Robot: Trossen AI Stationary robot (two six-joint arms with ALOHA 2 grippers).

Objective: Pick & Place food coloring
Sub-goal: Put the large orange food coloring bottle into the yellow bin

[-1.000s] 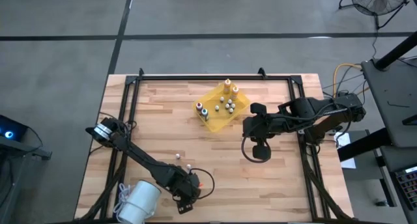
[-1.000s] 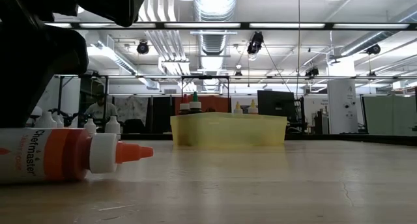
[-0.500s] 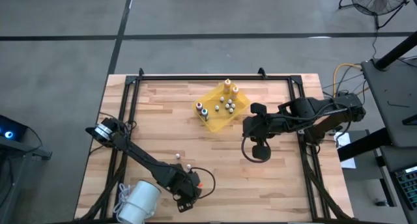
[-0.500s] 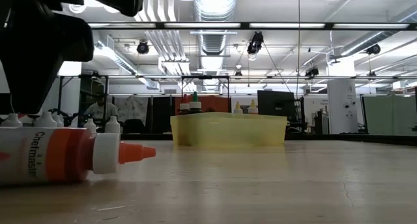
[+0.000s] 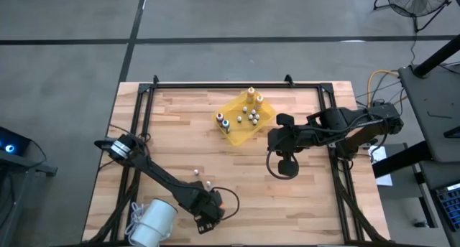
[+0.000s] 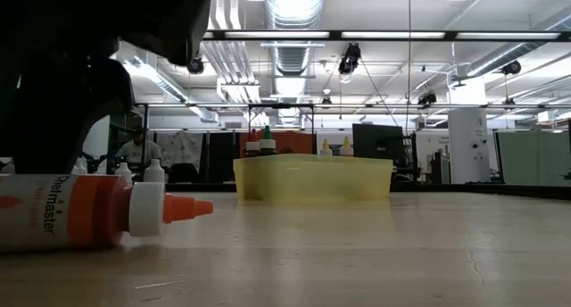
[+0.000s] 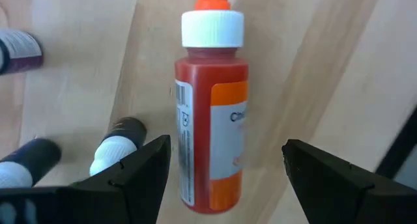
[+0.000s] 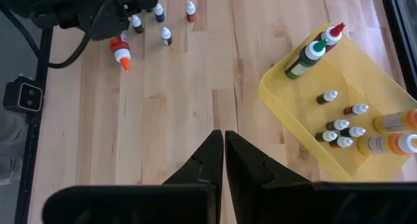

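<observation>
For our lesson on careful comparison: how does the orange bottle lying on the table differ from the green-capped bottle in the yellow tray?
The orange bottle lies on its side on bare wood between the open left gripper fingers; the green-capped bottle stands in the yellow tray. One has an orange tip, the other green. Both have pointed dropper caps.

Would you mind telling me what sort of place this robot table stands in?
Probably a large industrial lab or workshop: exposed ceiling ducts and strip lights overhead, a bare concrete floor around the table, and metal racks behind it.
</observation>
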